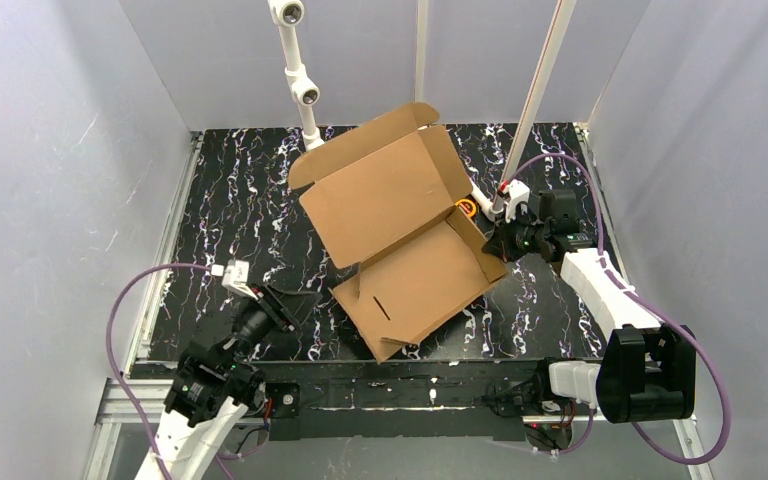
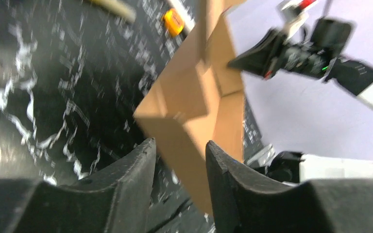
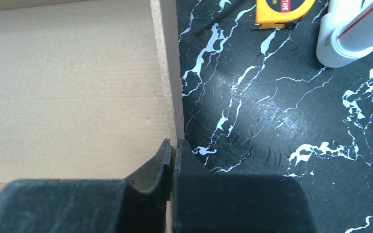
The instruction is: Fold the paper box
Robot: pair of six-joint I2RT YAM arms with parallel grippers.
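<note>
While the right gripper [image 3: 175, 148] is closed almost fully, its fingers pinch the thin side-wall edge of the paper box [image 1: 400, 230]. The open tray and raised lid spread to that gripper's left. Yellow tape measure [image 3: 281, 9] ahead and right of it on the black marbled table [image 3: 272, 121]. Left gripper [image 2: 179, 143]: fingers parted, nothing held, box corner beyond its tips, apart from them.
</note>
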